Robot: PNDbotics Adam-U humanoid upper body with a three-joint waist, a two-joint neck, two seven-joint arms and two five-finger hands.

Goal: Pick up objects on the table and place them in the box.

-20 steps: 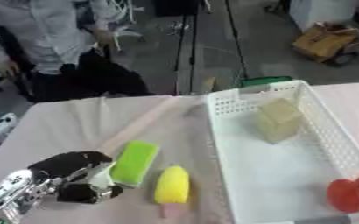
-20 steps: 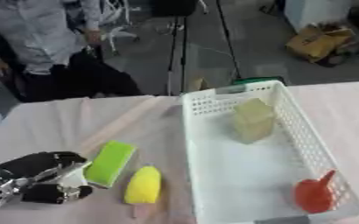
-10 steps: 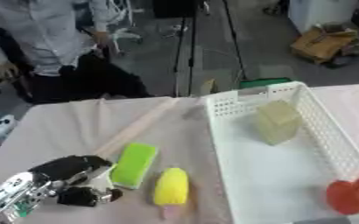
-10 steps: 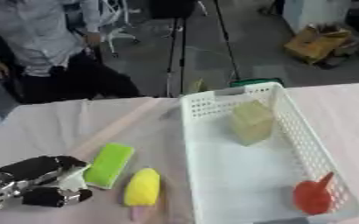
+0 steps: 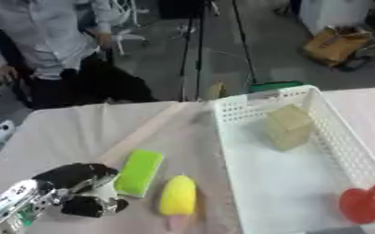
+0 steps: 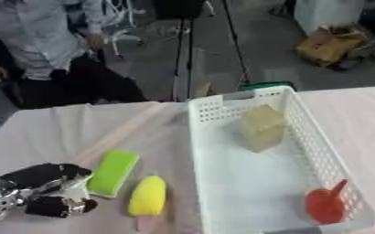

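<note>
A white mesh box [image 5: 247, 114] fills the right half of the table. Inside it lie a tan block [image 5: 287, 126] near the back and a small red scoop-like thing [image 5: 360, 204] in the front right corner. On the cloth to its left lie a green block [image 5: 139, 172] and a yellow rounded thing on a pinkish stick [image 5: 177, 196]. My left hand [image 5: 72, 188] sits at the lower left, just left of the green block. Its fingers arch over, the thumb stays apart below them, and nothing is held between them. The right hand does not show.
A pale pink cloth [image 5: 62, 132] covers the table, with a long raised ridge [image 5: 142, 134] running diagonally from the green block toward the box's back corner. A person sits beyond the far left edge, and a tripod and a cardboard box stand on the floor behind.
Almost nothing has changed. My left hand has stayed beside the green block with only a slight shift, and the objects lie where they were.
</note>
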